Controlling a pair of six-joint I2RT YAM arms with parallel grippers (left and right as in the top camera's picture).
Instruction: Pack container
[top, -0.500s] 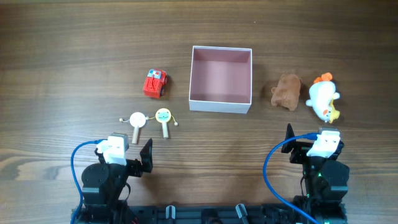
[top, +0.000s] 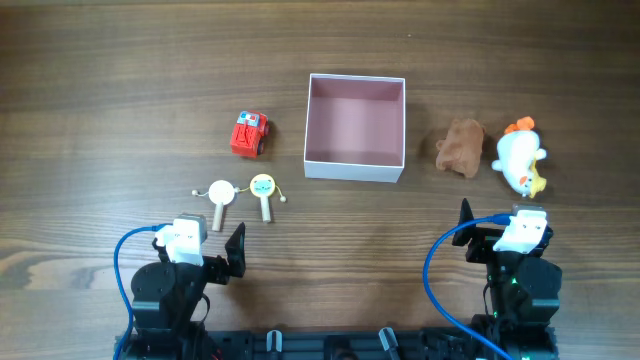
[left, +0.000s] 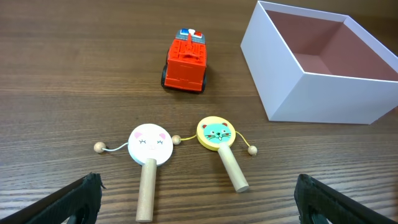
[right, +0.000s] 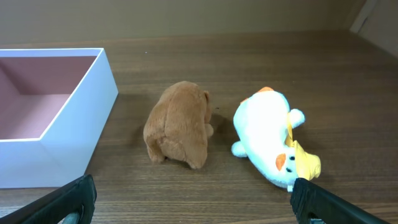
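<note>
You have one container (top: 352, 168), one red truck (left: 185, 59), two rattle drums, white drum (left: 150, 144) and yellow drum (left: 217, 134), one brown plush (right: 180, 124) and one white plush bird (right: 270, 140). The left pincer (left: 198, 186) is spread wide and empty, with the container ahead of it to the right, well apart. The right pincer (right: 193, 186) is also wide and empty, with the container ahead to its left and both plushes straight ahead.

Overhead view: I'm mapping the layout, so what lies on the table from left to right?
White drum rattle → yellow drum rattle → container → brown plush → white duck plush.
</note>
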